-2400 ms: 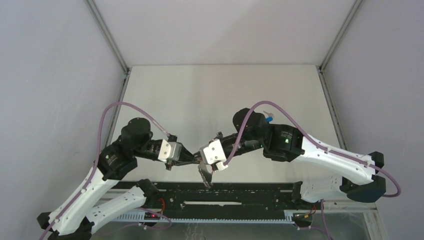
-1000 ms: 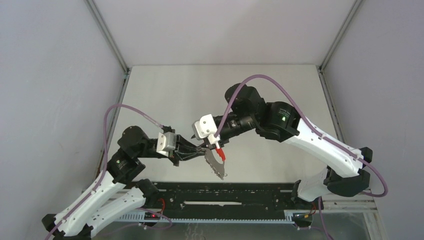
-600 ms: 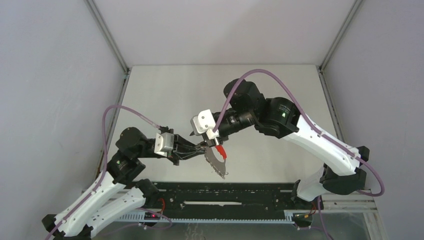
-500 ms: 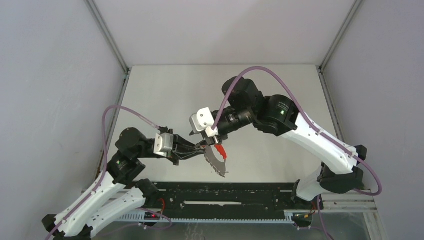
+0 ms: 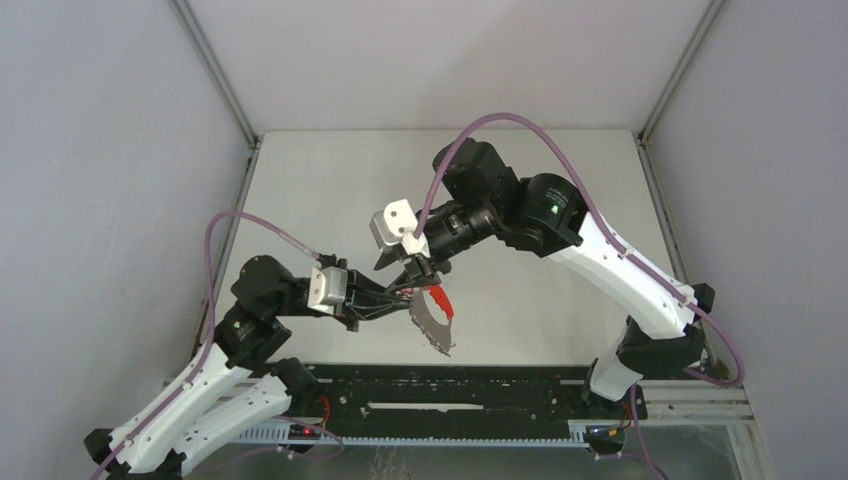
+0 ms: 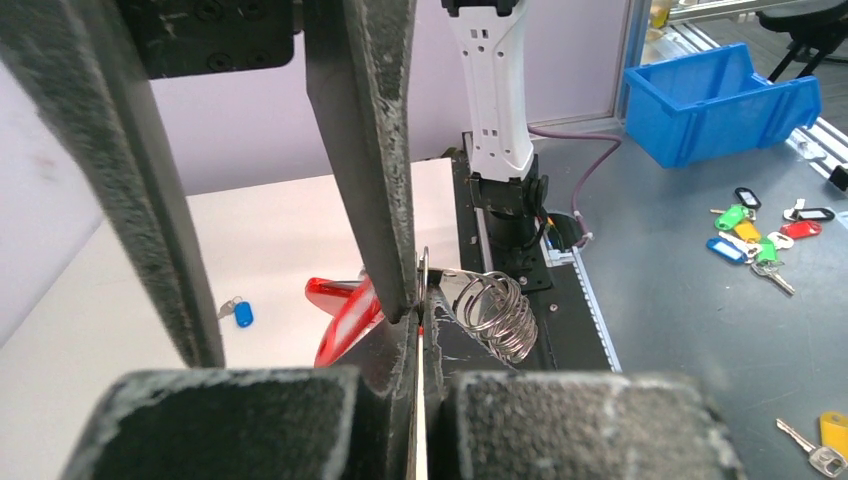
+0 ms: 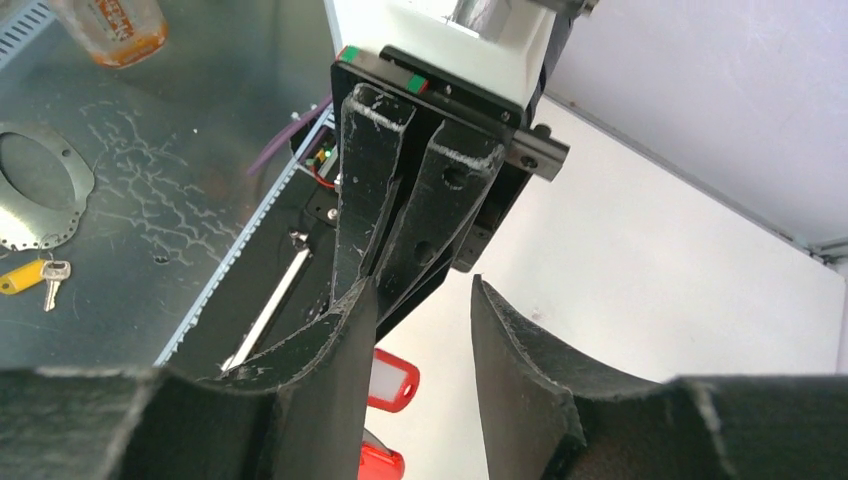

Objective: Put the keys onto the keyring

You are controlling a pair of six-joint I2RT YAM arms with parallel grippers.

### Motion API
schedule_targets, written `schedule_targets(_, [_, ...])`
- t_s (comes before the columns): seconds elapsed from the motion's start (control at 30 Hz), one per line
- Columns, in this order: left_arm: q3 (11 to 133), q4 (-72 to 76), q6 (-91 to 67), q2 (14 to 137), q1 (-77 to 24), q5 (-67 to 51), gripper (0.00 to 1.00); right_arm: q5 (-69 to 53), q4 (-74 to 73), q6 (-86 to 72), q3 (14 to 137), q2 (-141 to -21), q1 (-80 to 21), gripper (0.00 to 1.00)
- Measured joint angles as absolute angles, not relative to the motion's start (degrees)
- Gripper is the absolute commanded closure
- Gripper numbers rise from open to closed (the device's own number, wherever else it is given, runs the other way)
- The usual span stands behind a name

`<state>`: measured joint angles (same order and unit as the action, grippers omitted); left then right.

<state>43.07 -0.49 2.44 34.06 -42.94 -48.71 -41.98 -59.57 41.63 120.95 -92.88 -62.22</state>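
Observation:
My left gripper (image 5: 403, 294) (image 6: 421, 300) is shut on a thin silver ring of the keyring (image 5: 433, 322). The keyring's red curved band (image 6: 347, 322) hangs to the left of the fingers and its cluster of silver rings (image 6: 495, 315) to the right. A red key tag (image 7: 393, 380) with a white insert shows just beyond the left fingers; its key is hidden. The blue-tagged key (image 6: 240, 313) lies on the table. My right gripper (image 5: 416, 268) (image 7: 423, 290) is open and holds nothing, just above and beyond the left gripper's tips.
The black rail (image 5: 450, 385) runs along the table's near edge. Off the table stand a blue bin (image 6: 715, 100) and several loose coloured key tags (image 6: 760, 235). A yellow-tagged key (image 7: 30, 278) lies on the metal surface below the rail.
The right gripper has opened wider and drawn back up and toward the table's far edge, away from the keyring. The left gripper has held still, with the keyring in it.

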Motion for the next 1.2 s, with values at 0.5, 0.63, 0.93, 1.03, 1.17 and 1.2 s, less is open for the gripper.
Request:
schedule_targets(0.5, [43.1, -0.5, 2.3, 34.1, -43.0, -48.8, 1.00, -44.6, -59.4, 38.1, 122.4, -93.9, -61.4, 0.51])
schedule_targets(0.63, [42.8, 0.1, 1.2, 34.0, -43.0, -48.3, 1.00, -45.6, -56.7, 34.5, 122.4, -94.0, -59.9, 0.51])
schedule_targets(0.93, [40.8, 4.2, -4.8, 32.9, -43.0, -42.8, 1.00, -47.3, -48.0, 25.1, 118.2, -90.3, -54.3, 0.57])
schedule_targets(1.03, [40.1, 5.6, -7.7, 32.1, -43.0, -39.0, 1.00, -46.9, -47.9, 24.1, 114.7, -86.0, -53.4, 0.58])
schedule_targets(1.17, [40.1, 6.3, -11.2, 31.6, -43.0, -35.5, 1.00, -46.3, -49.1, 23.9, 112.8, -81.6, -54.2, 0.59])
schedule_targets(1.2, [40.1, 6.5, -11.9, 31.5, -43.0, -35.1, 1.00, -46.0, -49.6, 24.0, 112.5, -80.7, -54.7, 0.60])
